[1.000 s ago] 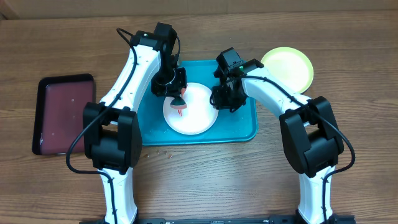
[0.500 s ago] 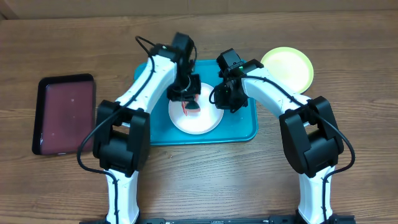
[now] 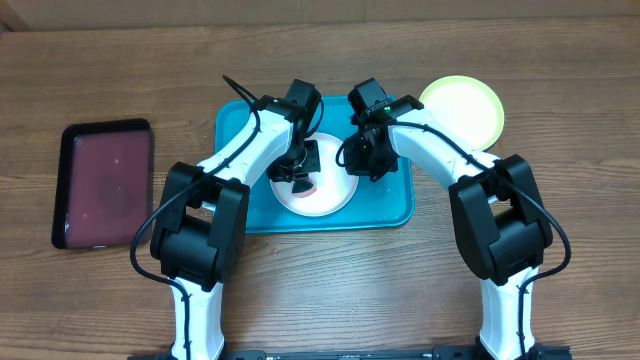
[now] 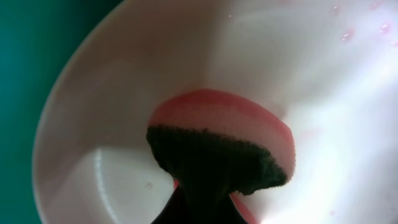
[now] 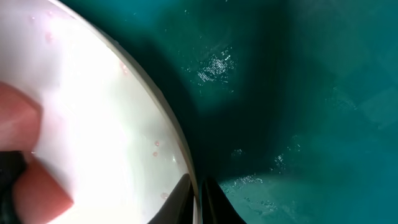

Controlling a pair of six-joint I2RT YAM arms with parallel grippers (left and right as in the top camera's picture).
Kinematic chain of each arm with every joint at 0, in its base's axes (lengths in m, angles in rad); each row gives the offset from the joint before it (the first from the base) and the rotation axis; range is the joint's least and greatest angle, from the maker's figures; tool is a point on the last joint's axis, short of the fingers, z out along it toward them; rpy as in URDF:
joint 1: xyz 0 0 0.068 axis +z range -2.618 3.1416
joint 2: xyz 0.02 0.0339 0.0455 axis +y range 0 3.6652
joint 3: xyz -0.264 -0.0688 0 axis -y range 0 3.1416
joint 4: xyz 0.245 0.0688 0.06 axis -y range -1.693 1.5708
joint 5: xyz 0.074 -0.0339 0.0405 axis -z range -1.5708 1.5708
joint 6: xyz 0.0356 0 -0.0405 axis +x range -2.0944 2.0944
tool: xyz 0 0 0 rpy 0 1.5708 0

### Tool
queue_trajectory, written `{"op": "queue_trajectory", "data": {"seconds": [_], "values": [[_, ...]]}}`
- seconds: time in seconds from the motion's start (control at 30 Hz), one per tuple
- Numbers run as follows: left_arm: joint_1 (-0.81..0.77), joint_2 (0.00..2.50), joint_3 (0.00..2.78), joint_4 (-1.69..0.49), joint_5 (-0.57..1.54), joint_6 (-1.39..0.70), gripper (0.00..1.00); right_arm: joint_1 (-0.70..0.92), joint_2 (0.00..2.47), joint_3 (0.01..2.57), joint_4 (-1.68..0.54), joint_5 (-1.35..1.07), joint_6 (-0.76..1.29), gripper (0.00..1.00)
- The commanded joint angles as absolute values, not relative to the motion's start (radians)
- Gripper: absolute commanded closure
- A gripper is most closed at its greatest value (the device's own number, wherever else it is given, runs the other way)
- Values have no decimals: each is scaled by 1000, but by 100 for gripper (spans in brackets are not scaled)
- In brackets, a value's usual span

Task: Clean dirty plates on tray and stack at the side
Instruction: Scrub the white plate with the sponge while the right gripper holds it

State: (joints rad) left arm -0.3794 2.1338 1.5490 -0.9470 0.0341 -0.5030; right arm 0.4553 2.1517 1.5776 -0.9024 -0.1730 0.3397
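The white plate point(image 3: 330, 200) lies on the turquoise tray point(image 3: 390, 205), tilted up on its right side. My left gripper point(image 3: 300, 178) is shut on a red sponge with a dark scrub side point(image 4: 221, 143) and presses it onto the white plate point(image 4: 124, 180). My right gripper point(image 3: 362, 162) is shut on the white plate's right rim point(image 5: 180, 155), over the tray floor point(image 5: 311, 93). The yellow-green plate point(image 3: 462, 108) lies on the table right of the tray. The light blue plate is out of view.
A maroon tray with a black rim point(image 3: 105, 182) lies on the wooden table at the left. Small crumbs lie on the table by the turquoise tray's front left edge point(image 3: 262, 243).
My left gripper moved the sponge rightward and toward the front across the white plate, to the plate's middle. My right gripper held still on the rim.
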Motion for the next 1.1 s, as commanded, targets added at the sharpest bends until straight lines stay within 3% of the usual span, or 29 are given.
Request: {"op": "queue_trajectory", "data": {"seconds": [0.0,0.33,0.6,0.77,0.9,1.07], "values": [[-343,2171,1514,-988,-172,-467,96,457,2157,1570,-904,-154,345,92],[-334,2171,1630,-985,-199,-456,96,457,2157,1570,-904,-154,345,92],[-345,2172,1565,-782,230,-456,96,457,2157,1570,-888,-154,345,92],[-382,2172,1486,-729,358,-456,96,457,2157,1570,-888,-154,345,92],[-403,2172,1455,-799,301,-351,96,457,2157,1570,-889,-154,345,92],[-361,2171,1468,-928,-124,-344,96,457,2157,1570,-900,-154,344,92]]}}
